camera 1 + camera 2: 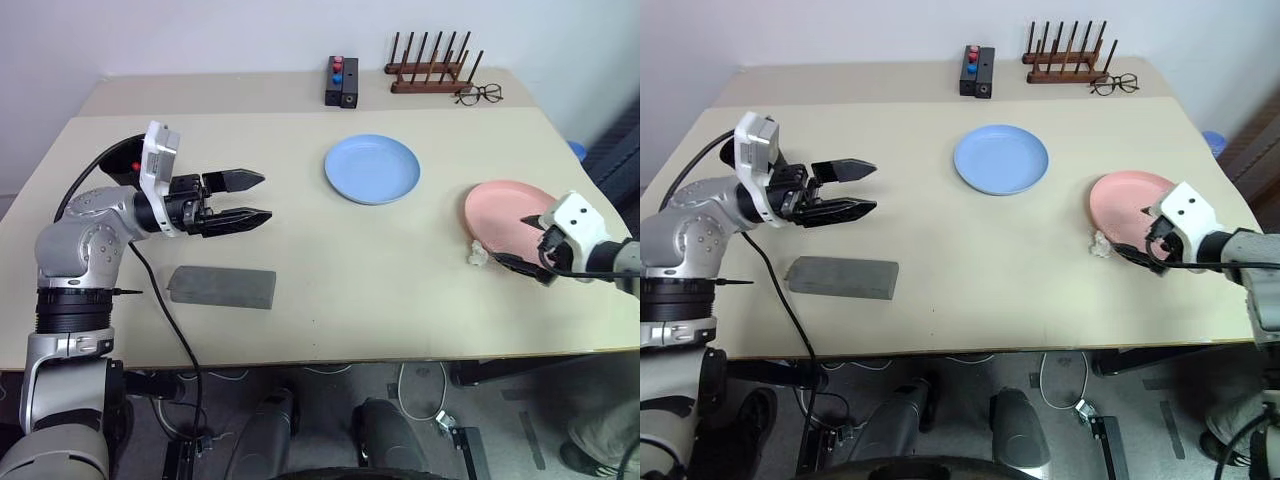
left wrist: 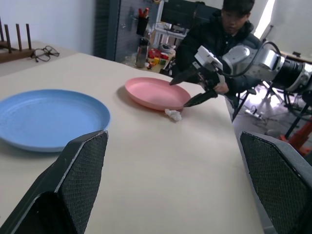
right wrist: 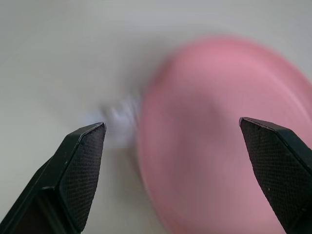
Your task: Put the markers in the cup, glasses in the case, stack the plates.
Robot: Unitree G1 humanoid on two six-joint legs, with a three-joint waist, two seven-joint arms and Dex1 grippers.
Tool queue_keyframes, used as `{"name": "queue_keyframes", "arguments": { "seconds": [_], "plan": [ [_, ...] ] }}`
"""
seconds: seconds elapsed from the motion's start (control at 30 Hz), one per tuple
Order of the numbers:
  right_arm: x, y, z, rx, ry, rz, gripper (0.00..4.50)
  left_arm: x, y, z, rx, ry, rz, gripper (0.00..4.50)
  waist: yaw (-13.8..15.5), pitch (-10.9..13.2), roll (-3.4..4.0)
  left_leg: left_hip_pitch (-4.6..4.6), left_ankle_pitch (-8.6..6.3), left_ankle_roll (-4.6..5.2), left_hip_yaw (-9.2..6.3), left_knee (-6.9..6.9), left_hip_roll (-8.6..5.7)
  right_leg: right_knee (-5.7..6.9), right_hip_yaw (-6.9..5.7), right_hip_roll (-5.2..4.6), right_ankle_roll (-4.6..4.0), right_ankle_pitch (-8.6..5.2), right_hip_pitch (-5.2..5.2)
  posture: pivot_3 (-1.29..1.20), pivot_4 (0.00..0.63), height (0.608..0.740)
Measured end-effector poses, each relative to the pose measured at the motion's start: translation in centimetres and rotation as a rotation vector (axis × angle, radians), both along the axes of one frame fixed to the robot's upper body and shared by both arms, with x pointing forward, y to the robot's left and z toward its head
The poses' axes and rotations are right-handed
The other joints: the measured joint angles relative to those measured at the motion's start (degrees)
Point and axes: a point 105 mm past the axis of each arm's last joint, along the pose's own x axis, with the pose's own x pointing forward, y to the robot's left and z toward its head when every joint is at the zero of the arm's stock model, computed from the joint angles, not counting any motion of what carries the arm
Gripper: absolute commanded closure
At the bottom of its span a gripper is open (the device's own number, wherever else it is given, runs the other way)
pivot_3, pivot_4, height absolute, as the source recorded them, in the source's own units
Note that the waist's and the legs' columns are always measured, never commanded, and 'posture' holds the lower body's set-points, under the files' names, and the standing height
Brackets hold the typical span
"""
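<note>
The light blue plate [image 1: 372,168] lies mid-table, and the salmon pink plate [image 1: 505,205] lies apart from it at the right edge. My right gripper [image 1: 511,240] is open at the pink plate's near rim, one finger over the plate and one beside it. In its wrist view my right gripper [image 3: 170,124] straddles that rim [image 3: 229,146]. My left gripper [image 1: 265,197] hangs open and empty above the table, pointing right. The grey case [image 1: 222,287] lies shut below it. The markers are out of view. A dark shape [image 1: 118,162] behind my left wrist could be the cup; I cannot tell.
A white crumpled scrap [image 1: 478,256] lies against the pink plate's near rim. At the back stand a wooden peg rack [image 1: 430,72], thin-framed clear eyeglasses [image 1: 480,95] and a black box [image 1: 341,82] with red and blue buttons. A person [image 2: 219,29] in a dark jacket is beyond the table's right end.
</note>
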Motion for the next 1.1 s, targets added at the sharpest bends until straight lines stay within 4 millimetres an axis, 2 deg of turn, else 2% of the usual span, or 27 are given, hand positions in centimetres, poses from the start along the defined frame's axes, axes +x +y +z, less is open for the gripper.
{"name": "queue_keyframes", "arguments": {
  "seconds": [0.07, 0.17, 0.4, 0.63, 0.77, 0.83, 0.93, 1.1],
  "plan": [
    [-0.2, -0.4, -0.7, -0.032, 0.025, 0.011, 0.00, 0.0, 0.0, 0.0, 0.003, -0.016, -0.005, 0.02, -0.02, 0.00, 0.00, 0.00, 0.00, 0.00, 0.00, 0.00, 0.01, 0.00, 0.00, -0.01, 0.00, 0.00, 0.00, 0.00, 0.150, 0.737],
    [0.2, -0.2, -1.0, -0.016, 0.029, 0.034, 0.89, 0.0, -0.1, -0.1, 0.015, -0.030, -0.005, 0.00, -0.31, 0.00, 0.01, 0.03, 0.00, 0.00, 0.04, -0.02, 0.03, 0.00, 0.03, 0.00, 0.00, 0.00, -0.01, 0.00, 0.150, 0.737],
    [0.1, 0.5, -3.0, -0.094, 0.100, 0.102, 4.47, -0.1, 0.0, -0.7, 0.045, -0.026, -0.010, 0.00, -0.02, 0.00, 0.03, 0.02, 0.00, 0.00, 0.03, -0.01, 0.00, -0.02, 0.02, 0.01, 0.01, 0.00, 0.01, 0.00, 0.150, 0.737],
    [1.9, 0.6, -1.1, -0.120, 0.018, 0.087, 4.47, -0.3, 0.5, -1.0, 0.043, -0.009, 0.001, 0.00, -0.21, 0.01, 0.05, 0.03, -0.01, -0.01, 0.03, -0.05, 0.02, -0.02, 0.04, 0.00, 0.00, 0.00, -0.02, 0.00, 0.150, 0.737],
    [4.2, 1.0, 1.9, -0.122, -0.124, 0.051, 4.47, 0.1, 0.7, -0.4, 0.005, -0.050, 0.048, 0.00, -0.16, 0.02, 0.07, 0.03, 0.00, -0.01, 0.03, -0.07, 0.03, -0.03, 0.04, 0.00, -0.01, 0.00, -0.02, 0.00, 0.150, 0.737],
    [5.5, 2.0, 3.5, -0.099, -0.215, 0.046, 4.47, 0.7, 0.9, -0.2, -0.009, -0.092, 0.095, 0.00, -0.16, 0.02, 0.07, 0.03, 0.00, -0.01, 0.03, -0.06, 0.03, -0.03, 0.04, -0.03, 0.00, 0.00, -0.02, 0.00, 0.150, 0.737],
    [7.0, 4.7, 4.7, -0.040, -0.306, 0.085, 4.47, 1.5, 1.0, -0.5, -0.012, -0.134, 0.166, 0.00, -0.22, 0.02, 0.07, 0.03, 0.00, -0.01, 0.03, -0.07, 0.03, -0.03, 0.04, -0.02, 0.00, 0.00, -0.03, 0.00, 0.150, 0.737],
    [8.2, 13.1, 4.2, 0.073, -0.361, 0.263, 4.47, 2.4, 2.2, -0.9, -0.002, -0.193, 0.304, 0.00, -0.31, 0.02, 0.07, 0.02, 0.00, -0.02, 0.02, -0.10, 0.04, 0.00, 0.06, 0.05, 0.00, 0.00, -0.07, 0.00, 0.150, 0.737]
  ]
}}
